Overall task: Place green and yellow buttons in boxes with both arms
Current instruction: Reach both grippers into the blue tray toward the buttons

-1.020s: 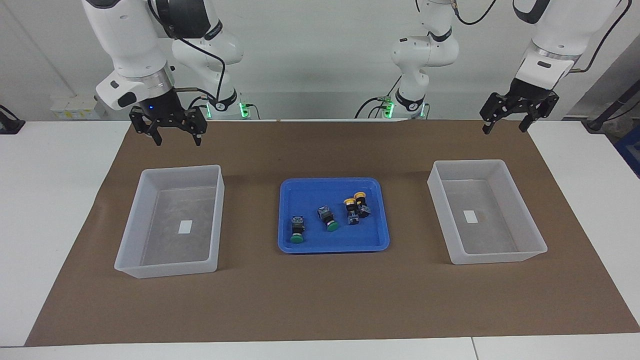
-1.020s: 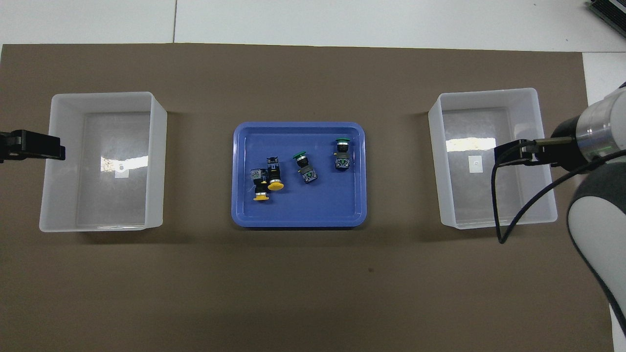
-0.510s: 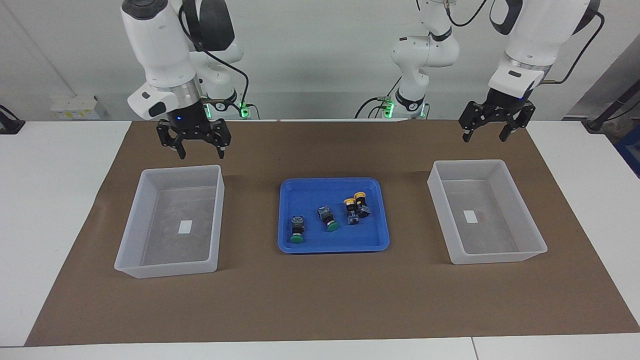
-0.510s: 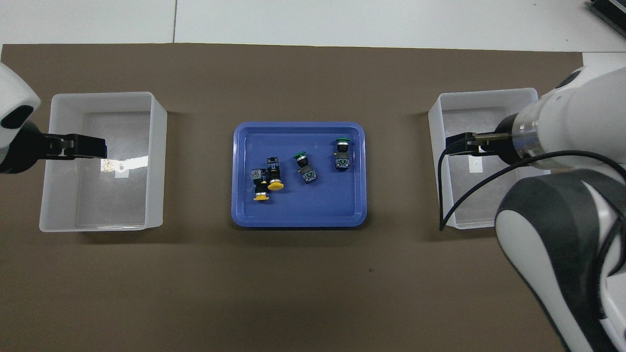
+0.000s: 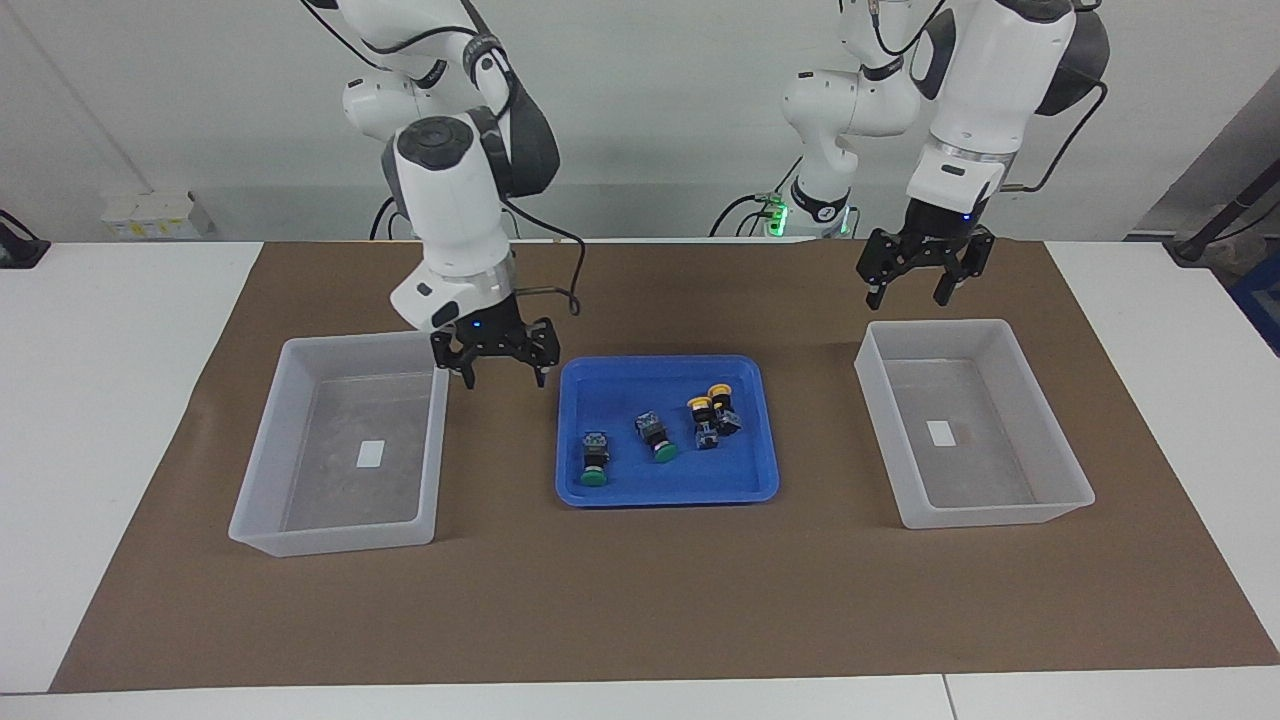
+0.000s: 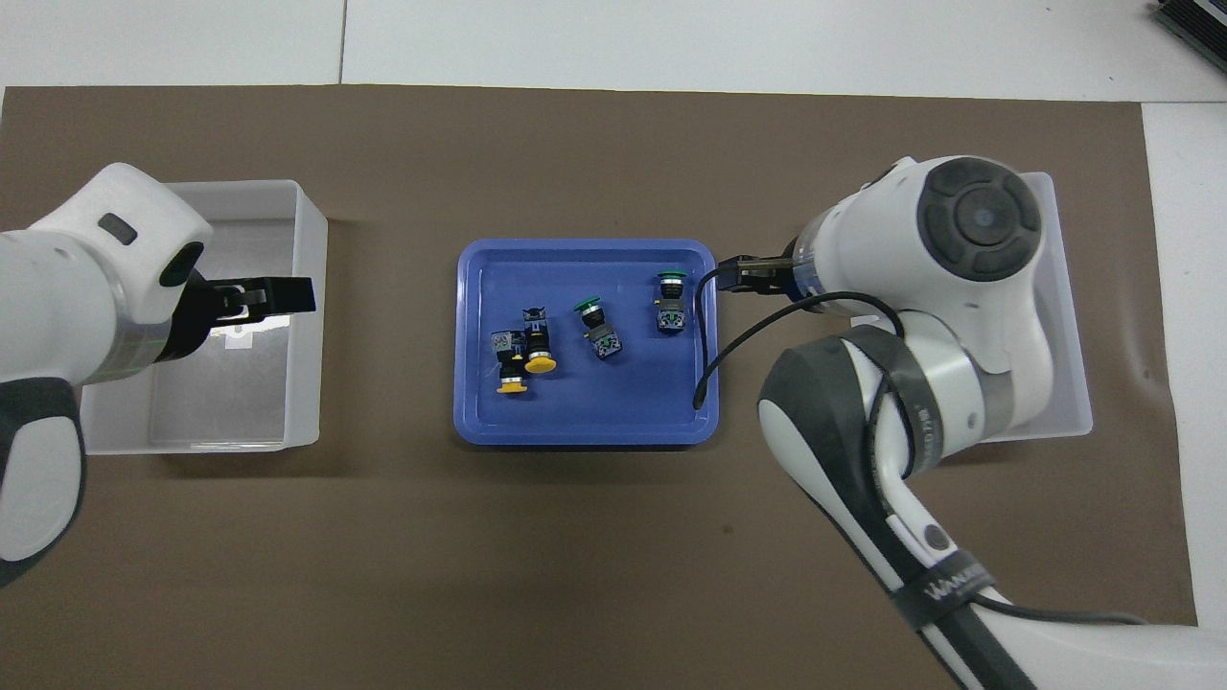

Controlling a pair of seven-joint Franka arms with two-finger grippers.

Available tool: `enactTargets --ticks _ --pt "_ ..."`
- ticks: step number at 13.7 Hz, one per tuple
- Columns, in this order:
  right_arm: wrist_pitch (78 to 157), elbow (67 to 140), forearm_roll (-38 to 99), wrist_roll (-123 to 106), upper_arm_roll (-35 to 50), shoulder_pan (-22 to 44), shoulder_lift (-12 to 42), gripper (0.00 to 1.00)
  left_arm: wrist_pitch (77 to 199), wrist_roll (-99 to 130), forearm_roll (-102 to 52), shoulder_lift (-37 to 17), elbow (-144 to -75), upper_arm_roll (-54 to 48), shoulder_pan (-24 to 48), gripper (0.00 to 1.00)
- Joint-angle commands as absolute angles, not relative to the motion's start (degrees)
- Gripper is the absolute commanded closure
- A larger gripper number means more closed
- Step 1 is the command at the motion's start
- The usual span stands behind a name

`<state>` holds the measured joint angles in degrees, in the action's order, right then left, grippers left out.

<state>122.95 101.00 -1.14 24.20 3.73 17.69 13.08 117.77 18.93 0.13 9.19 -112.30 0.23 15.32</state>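
A shallow blue tray [image 5: 668, 490] sat at the middle of the brown mat [image 5: 640, 600], holding all four buttons. Two green-capped buttons [image 5: 594, 459] [image 5: 656, 438] lay toward the right arm's end of the tray, and two yellow-capped buttons [image 5: 703, 421] [image 5: 722, 405] lay touching each other toward the left arm's end. Bare tray floor showed around the group, with the widest strip along the edge nearest the robots.

Two translucent boxes flanked the tray, each well apart from it, with open mat between. The box at the right arm's end [image 5: 262, 480] and the box at the left arm's end [image 5: 1060, 470] each held only a small white label.

The right gripper [image 5: 495, 375] hung low with its jaws spread and nothing between them, over the strip of mat between its box and the tray, close to the tray's corner farthest from the robots. In the overhead view its arm [image 6: 959, 287] covered much of that box.

The left gripper [image 5: 912, 292] hung higher, jaws likewise spread and empty, over the tray-side rim of its box. In the overhead view it [image 6: 278, 295] overlapped the box wall that faces the tray.

A broad band of bare mat lay farther from the robots than the tray and boxes.
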Motion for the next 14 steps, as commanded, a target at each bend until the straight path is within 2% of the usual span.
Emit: enactTargets --ticks 1,6,9,11,14 --pt "127.77 100.63 -1.76 26.89 3.78 19.07 17.21 0.00 123.55 23.89 -0.35 9.24 -116.27 0.97 18.45 0.00" --pt "133.67 100.63 -5.87 31.80 3.78 22.14 22.75 0.00 133.92 33.30 -0.35 1.42 -116.98 1.05 24.07 0.00" --pt "134.21 100.63 -8.43 33.49 3.78 23.64 24.52 0.00 137.54 35.16 -0.35 -1.92 -117.16 0.97 24.70 0.00" --pt "136.04 100.63 -9.05 33.40 3.69 23.64 25.57 0.00 141.66 35.51 -0.35 -2.20 -119.26 1.05 25.13 0.00" --pt "137.63 100.63 -9.23 33.49 3.78 23.82 26.72 0.07 144.05 35.42 -0.35 -1.76 -121.98 0.97 25.05 0.00"
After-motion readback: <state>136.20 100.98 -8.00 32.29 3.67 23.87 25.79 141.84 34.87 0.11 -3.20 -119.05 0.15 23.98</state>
